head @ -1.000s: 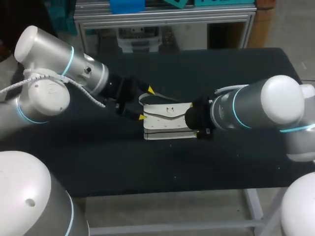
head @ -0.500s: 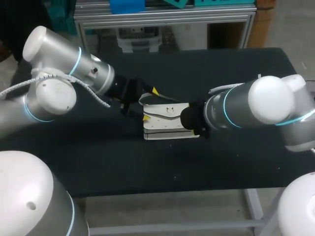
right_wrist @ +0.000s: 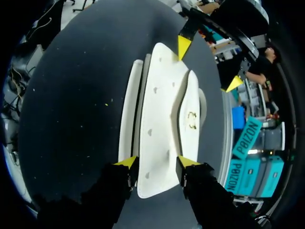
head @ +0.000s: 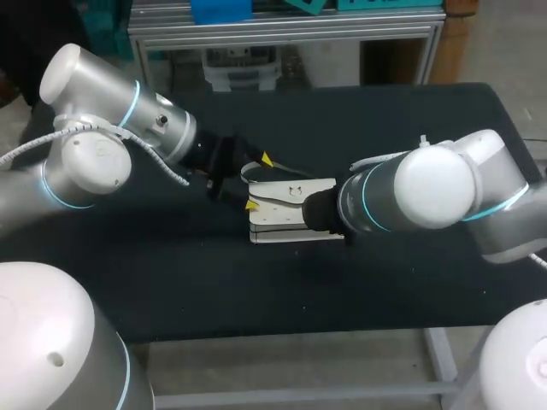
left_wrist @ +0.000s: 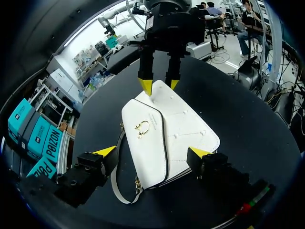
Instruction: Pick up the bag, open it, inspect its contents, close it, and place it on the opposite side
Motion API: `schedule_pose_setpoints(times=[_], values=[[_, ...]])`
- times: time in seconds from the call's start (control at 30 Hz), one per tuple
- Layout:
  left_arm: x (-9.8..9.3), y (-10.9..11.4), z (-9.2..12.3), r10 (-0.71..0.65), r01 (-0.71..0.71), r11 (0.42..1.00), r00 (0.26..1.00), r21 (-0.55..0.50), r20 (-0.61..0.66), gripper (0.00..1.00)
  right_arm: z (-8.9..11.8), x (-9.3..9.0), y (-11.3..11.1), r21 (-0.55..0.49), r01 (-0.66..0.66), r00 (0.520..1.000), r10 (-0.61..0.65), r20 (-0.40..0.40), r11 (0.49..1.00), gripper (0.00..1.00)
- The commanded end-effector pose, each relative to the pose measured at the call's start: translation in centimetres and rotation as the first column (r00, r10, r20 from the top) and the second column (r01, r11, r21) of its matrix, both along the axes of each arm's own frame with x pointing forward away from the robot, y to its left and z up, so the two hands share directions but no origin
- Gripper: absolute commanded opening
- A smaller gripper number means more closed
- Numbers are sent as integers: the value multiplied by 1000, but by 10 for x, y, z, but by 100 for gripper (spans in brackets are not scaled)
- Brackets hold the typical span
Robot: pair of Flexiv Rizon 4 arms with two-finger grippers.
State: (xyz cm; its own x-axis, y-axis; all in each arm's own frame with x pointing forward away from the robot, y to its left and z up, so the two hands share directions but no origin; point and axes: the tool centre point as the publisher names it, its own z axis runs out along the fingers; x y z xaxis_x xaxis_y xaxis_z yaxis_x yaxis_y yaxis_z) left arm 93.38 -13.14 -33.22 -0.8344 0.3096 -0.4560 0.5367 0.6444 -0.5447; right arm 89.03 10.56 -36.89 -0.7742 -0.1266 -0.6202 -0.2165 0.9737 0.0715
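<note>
white bag (head: 291,213) lies flat near the middle of the black table (head: 385,128). left gripper (head: 258,181) sits at the bag's 9 o'clock, spread wide astride the strap (left_wrist: 116,191) end. right gripper (right_wrist: 157,162) sits at its 3 o'clock, parted narrowly astride the opposite end, no clamp evident.

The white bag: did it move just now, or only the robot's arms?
Only the arms. The right hand slid leftward, further over the bag. The left hand edged a little closer to the bag's other end and is open around it. The bag stayed where it was, flat on the table.
</note>
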Motion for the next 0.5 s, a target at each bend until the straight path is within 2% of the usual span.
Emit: schedule_pose_setpoints(times=[0.03, 0.1, 0.13, 0.23, 0.5], values=[[3, 1, -3, -7, 7, 1000, 1000, -2, -5, 100, -9, 2, 0, 59, 10, 972, -23, 235, 998, 48], [4, 1, -4, -6, 6, 1000, 1000, -1, -7, 100, -10, 3, 0, 57, 11, 972, -25, 234, 998, 39], [4, 1, -4, -6, 6, 1000, 1000, 0, -8, 100, -10, 4, 0, 55, 12, 972, -25, 234, 998, 31], [5, 1, -4, -9, 9, 1000, 1000, -2, -4, 100, -11, 3, 0, 55, 12, 971, -25, 237, 998, 0], [1, -4, -7, -39, 40, 999, 999, -30, 32, 100, -18, -2, 1, 70, -1, 969, -17, 247, 998, 0]])
